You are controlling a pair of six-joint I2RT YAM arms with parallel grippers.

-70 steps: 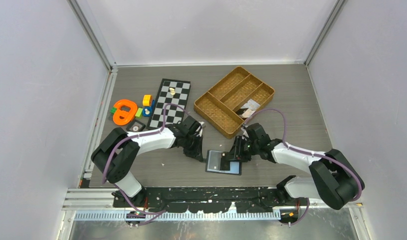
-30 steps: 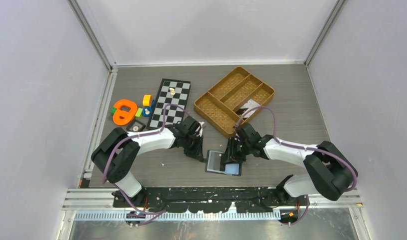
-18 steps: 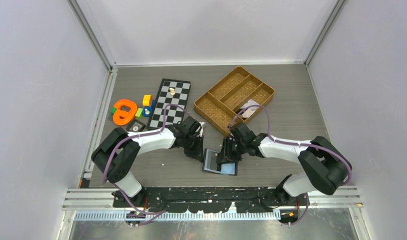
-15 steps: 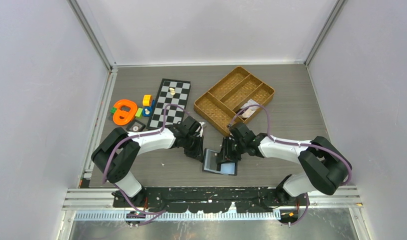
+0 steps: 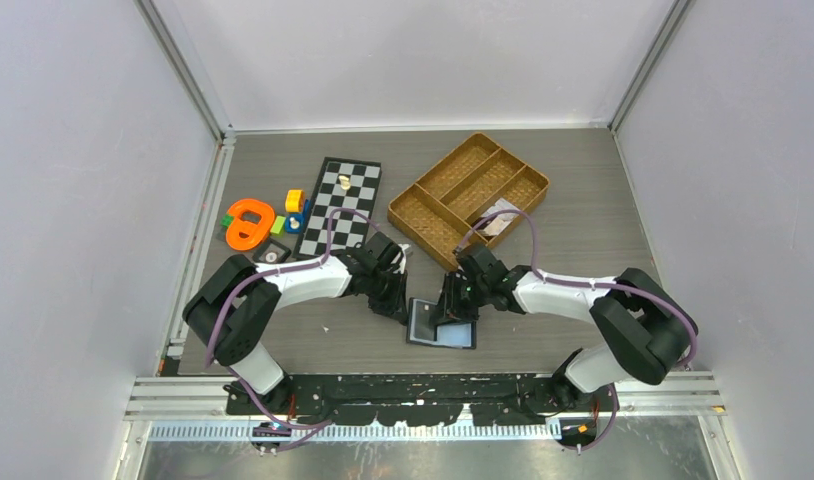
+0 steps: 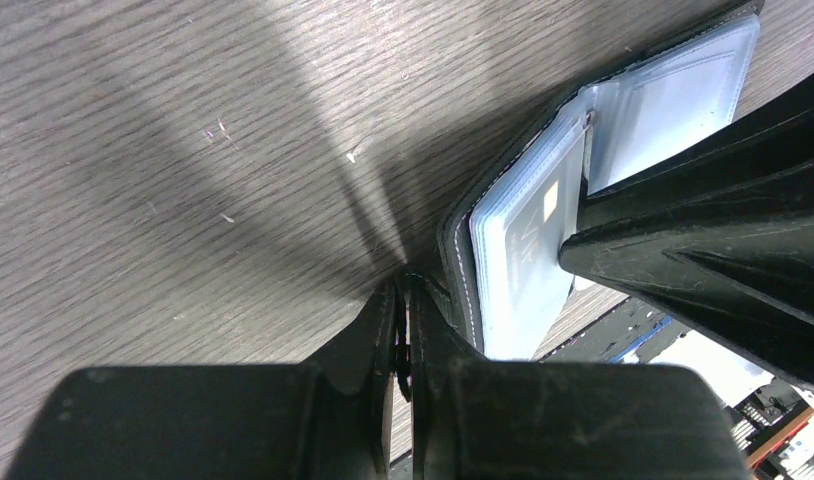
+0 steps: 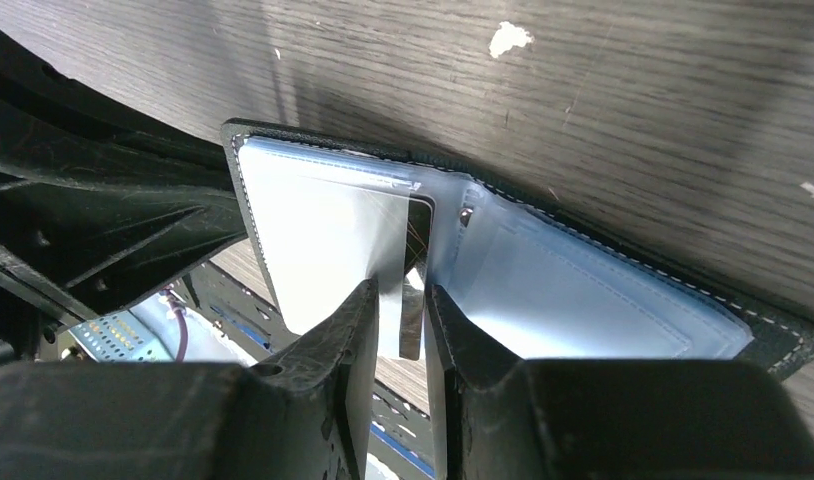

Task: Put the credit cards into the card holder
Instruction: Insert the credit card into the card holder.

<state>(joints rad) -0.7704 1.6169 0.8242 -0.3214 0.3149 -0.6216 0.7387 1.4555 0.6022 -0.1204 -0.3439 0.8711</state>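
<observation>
The card holder [image 5: 441,326] lies open near the table's front edge, its bluish-grey pockets [image 7: 583,290] facing up. A dark credit card with a chip [image 6: 549,200] sits mostly in its left pocket. My left gripper [image 5: 397,306] is shut on a thin black flap at the card holder's left edge [image 6: 451,262]. My right gripper [image 7: 401,305] stands over the fold, jaws narrowly apart around the dark credit card's end, which sticks out at the fold. A gap shows between this card and the left finger. More credit cards [image 5: 500,221] lie in the woven tray.
The brown divided tray [image 5: 469,197] stands just behind my right arm. A chessboard [image 5: 340,201] with a small piece, an orange toy [image 5: 249,222] and coloured blocks [image 5: 294,200] lie at the left. The metal rail [image 5: 423,385] runs along the front.
My right gripper has moved left over the card holder with the dark card, and its jaws have narrowed. The card holder has slid slightly left. My left arm has stayed put.
</observation>
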